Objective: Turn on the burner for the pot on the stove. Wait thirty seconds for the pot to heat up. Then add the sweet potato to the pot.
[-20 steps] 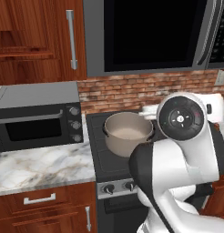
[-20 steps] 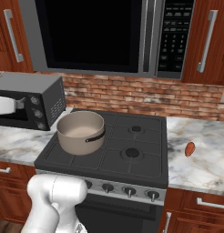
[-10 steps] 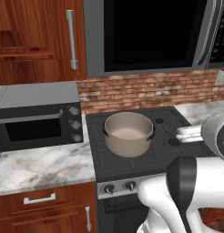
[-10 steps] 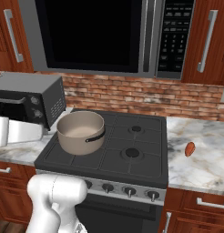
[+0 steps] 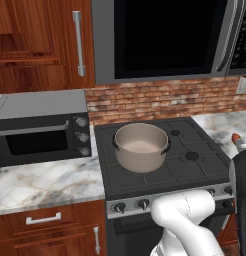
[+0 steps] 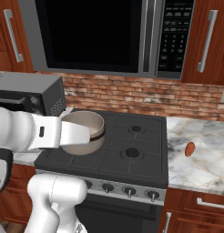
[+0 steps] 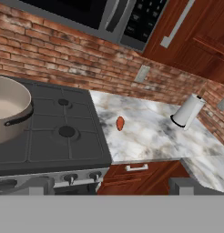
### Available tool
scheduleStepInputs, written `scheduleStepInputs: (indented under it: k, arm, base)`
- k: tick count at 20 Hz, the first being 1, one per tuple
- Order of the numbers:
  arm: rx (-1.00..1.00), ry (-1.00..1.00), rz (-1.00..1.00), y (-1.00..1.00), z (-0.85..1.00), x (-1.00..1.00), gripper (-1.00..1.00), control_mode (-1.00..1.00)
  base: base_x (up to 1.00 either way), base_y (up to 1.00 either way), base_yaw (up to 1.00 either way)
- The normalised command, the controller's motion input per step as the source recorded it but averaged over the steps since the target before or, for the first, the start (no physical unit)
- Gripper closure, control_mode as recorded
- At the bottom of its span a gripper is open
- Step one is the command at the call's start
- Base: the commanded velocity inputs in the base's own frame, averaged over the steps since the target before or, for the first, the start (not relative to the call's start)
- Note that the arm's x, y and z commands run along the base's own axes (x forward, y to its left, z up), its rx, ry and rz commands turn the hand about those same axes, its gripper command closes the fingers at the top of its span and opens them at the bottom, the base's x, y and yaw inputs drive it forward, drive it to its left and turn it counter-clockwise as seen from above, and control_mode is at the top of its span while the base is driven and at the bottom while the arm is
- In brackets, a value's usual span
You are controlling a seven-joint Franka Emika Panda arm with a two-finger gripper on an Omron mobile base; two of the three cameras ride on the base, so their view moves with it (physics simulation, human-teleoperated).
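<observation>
The grey-beige pot (image 5: 141,146) stands on the left half of the black stove (image 5: 190,172), and its base hides the burner below; no flame shows. From the right base view a white arm link crosses in front of the pot (image 6: 89,125). The sweet potato (image 6: 190,149) lies on the marble counter right of the stove. In the hand view my gripper (image 7: 114,189) is open with nothing between its tips, and it looks over the stove's front right corner towards the sweet potato (image 7: 119,123), with the pot (image 7: 9,111) at the left edge.
A row of black knobs (image 6: 129,191) runs along the stove's steel front. A grey toaster oven (image 5: 42,131) sits on the left counter and a microwave (image 5: 165,37) hangs above the stove. A white cylinder (image 7: 188,110) stands at the counter's far right by the brick wall.
The arm has swung down and rightward out of the middle of the left base view. In the right base view its white link has moved in from the left, across the pot.
</observation>
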Motion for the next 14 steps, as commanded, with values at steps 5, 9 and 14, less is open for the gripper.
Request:
scheduleStepInputs:
  k: [5,9,14]
  arm:
    - [0.0,0.09,0.0,-0.81,0.0,0.0,-1.0,-1.0]
    - [0.0,0.01,0.01,-0.73,-0.14,0.0,-1.0,-1.0]
    - [0.03,0.0,0.0,-0.65,-0.31,0.0,-1.0,-1.0]
  base:
    - [0.0,0.0,0.0]
    - [0.0,0.0,0.0]
    - [0.0,0.0,0.0]
